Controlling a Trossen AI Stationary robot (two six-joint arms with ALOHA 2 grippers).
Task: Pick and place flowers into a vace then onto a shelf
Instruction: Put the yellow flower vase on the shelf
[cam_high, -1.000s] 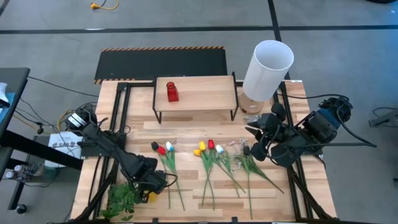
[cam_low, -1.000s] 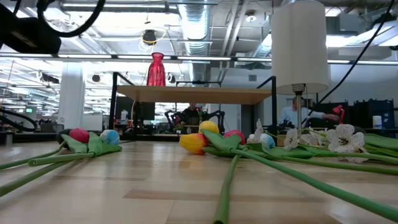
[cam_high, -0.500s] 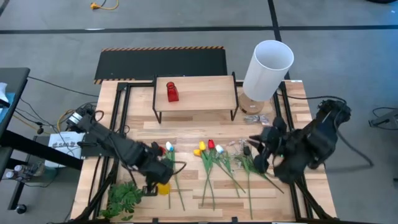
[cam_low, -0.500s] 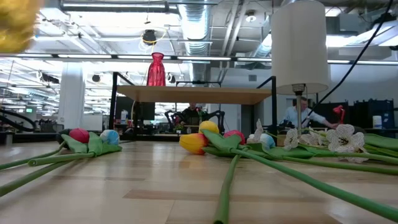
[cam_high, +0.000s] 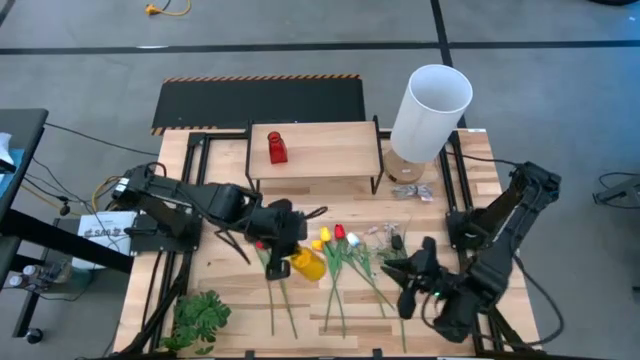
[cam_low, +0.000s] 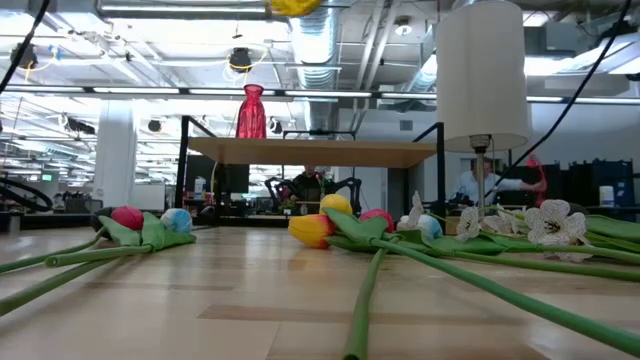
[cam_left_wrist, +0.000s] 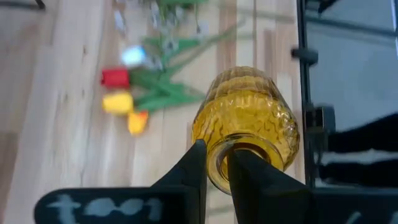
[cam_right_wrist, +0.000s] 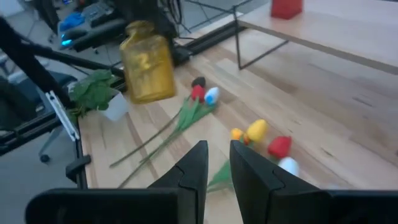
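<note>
High view: left gripper (cam_high: 283, 252) clamps the yellow vase (cam_high: 303, 263) above the flowers (cam_high: 340, 262); right gripper (cam_high: 415, 272), nearly closed, holds nothing.

- Yellow glass vase (cam_right_wrist: 147, 62) held aloft, upper left.
- Tulips (cam_right_wrist: 258, 134) lie on the wooden table (cam_right_wrist: 348, 134).
- Right gripper (cam_right_wrist: 217, 163) fingers nearly closed, bottom center.

Flowers (cam_high: 340, 262) crowd mid-table; bare wood (cam_high: 215, 290) left.
</note>
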